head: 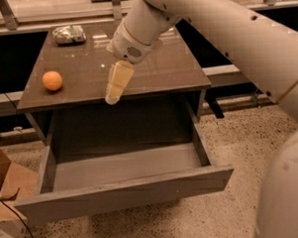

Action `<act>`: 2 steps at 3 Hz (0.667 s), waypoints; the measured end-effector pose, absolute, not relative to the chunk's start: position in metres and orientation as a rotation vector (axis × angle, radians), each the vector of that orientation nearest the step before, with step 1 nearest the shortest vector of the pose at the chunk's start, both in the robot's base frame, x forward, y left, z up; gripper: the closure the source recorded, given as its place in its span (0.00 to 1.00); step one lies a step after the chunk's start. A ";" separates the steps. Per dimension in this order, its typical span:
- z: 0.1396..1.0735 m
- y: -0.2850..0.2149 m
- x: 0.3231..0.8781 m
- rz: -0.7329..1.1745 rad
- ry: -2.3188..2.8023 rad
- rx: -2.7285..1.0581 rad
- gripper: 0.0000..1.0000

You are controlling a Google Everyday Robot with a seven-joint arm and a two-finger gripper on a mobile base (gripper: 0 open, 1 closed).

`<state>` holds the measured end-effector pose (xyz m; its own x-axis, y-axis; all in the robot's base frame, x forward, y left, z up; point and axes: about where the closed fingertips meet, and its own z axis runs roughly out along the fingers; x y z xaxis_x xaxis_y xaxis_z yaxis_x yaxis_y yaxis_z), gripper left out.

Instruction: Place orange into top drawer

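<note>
The orange [52, 80] sits on the left side of the brown table [157, 71], near its left edge. The top drawer [123, 193] is pulled open below the table front, and its grey inside shows nothing in it. My gripper [114, 88] hangs from the white arm [140, 27] over the table's front edge, above the back of the drawer. It is right of the orange and apart from it, holding nothing that I can see.
A green-and-white snack bag [69, 33] lies at the table's back left. A cardboard box [4, 197] stands on the floor left of the drawer. The white arm crosses the right side of the view. A dark table leg [212, 104] stands at the right.
</note>
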<state>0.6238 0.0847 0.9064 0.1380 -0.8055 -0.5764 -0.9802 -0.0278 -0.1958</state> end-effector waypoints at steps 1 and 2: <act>0.877 0.145 0.675 0.480 1.684 -1.862 0.00; 0.870 0.154 0.677 0.480 1.697 -1.862 0.00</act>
